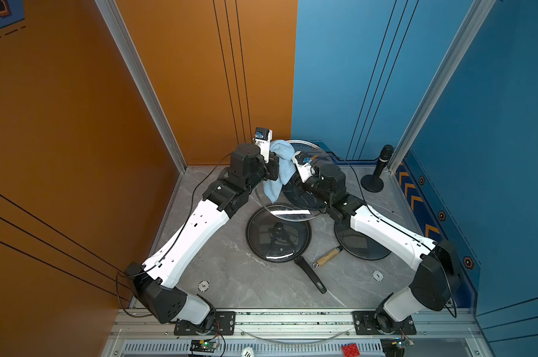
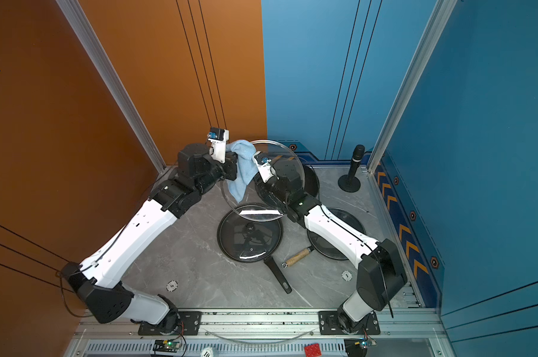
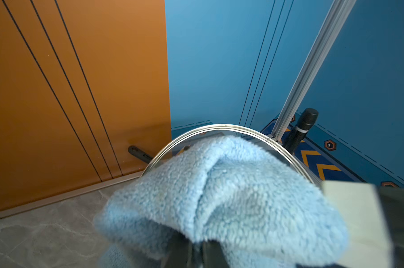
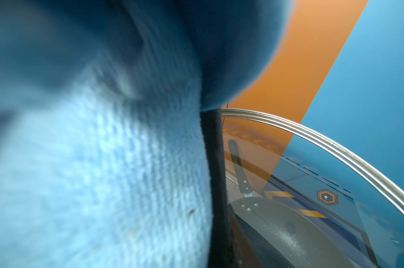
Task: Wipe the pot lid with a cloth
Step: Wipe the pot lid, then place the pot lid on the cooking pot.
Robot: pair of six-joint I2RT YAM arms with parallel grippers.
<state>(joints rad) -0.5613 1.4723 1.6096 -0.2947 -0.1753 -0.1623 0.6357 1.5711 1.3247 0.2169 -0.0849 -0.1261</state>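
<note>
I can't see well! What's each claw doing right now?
Left claw: closed, holding the cloth.
Right claw: closed, holding the pot lid.

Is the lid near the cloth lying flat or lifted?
Lifted and tilted: the glass lid overlaps the covered frying pan beneath, with the cloth against it.

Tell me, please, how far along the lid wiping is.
Done: the left gripper grips the cloth, and the right gripper holds the pot lid aloft. In hand: the cloth lies against the glass near its rim. Left: probably the remaining glass; how much is wiped cannot be told.
</note>
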